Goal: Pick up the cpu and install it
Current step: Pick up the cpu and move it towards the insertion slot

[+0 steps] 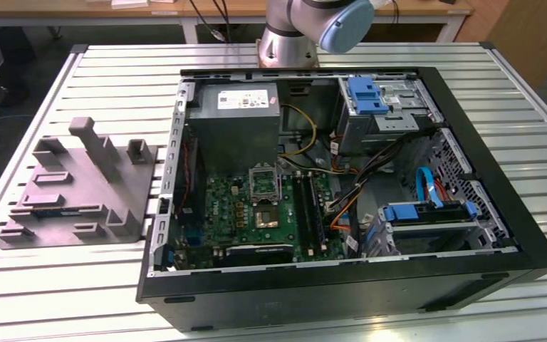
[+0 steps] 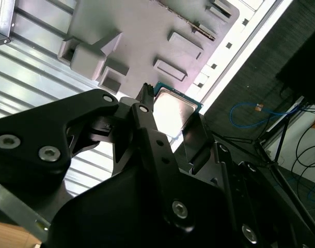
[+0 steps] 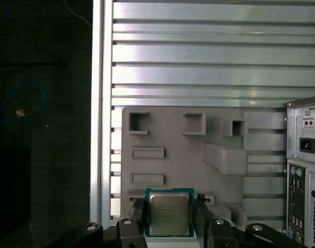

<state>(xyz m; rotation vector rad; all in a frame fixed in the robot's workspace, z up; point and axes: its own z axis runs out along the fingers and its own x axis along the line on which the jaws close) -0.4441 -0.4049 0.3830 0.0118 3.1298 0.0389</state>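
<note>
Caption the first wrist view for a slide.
End effector holding the cpu over the grey fixture tray, computer case alongside.

Illegible print on the cpu [image 3: 169,214]

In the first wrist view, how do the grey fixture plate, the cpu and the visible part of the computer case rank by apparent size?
1. grey fixture plate
2. computer case, only partly in frame
3. cpu; held in the gripper nearer the camera, so it looks bigger than it really is beside the others.
</note>
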